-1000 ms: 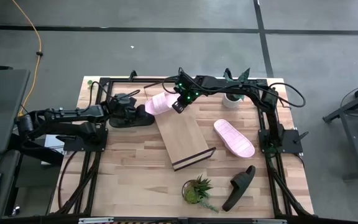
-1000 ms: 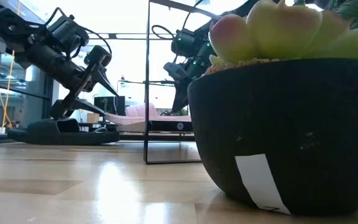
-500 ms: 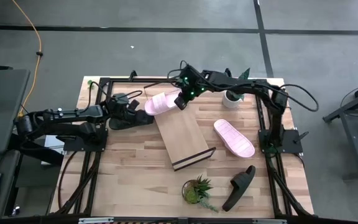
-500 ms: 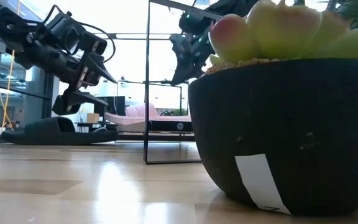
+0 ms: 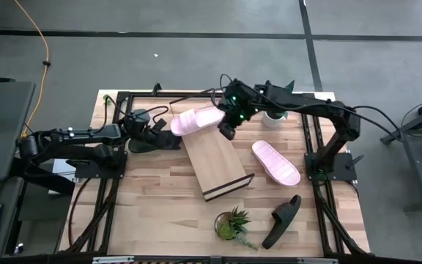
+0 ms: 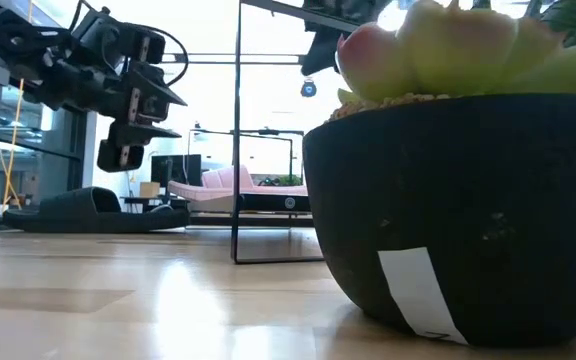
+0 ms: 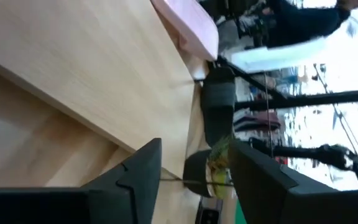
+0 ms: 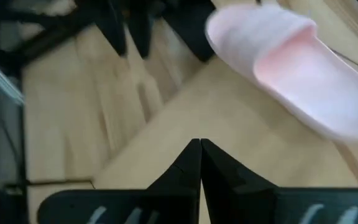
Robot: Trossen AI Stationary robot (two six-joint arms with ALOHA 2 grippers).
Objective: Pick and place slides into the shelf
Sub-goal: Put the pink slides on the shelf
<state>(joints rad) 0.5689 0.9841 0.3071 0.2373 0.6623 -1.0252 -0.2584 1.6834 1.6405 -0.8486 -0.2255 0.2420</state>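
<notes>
One pale pink slide lies across the far end of the slanted wooden shelf, and shows in the right wrist view too. My right gripper is shut and hovers just right of that slide, over the shelf's far corner. A black slide rests sole-down on the table left of the shelf. My left gripper hangs open above it, lifted clear. A second pink slide and a second black slide lie on the table's right side.
A small green plant stands near the near edge, and its dark pot fills the low view's right side. A white-potted plant stands at the far edge, close behind the right arm. A black frame runs along the table's sides.
My right gripper has drawn away from the pink slide toward the table's right, leaving it on the shelf's far end, where it lies just as before. My left gripper has risen off the black slide, which stays on the table.
</notes>
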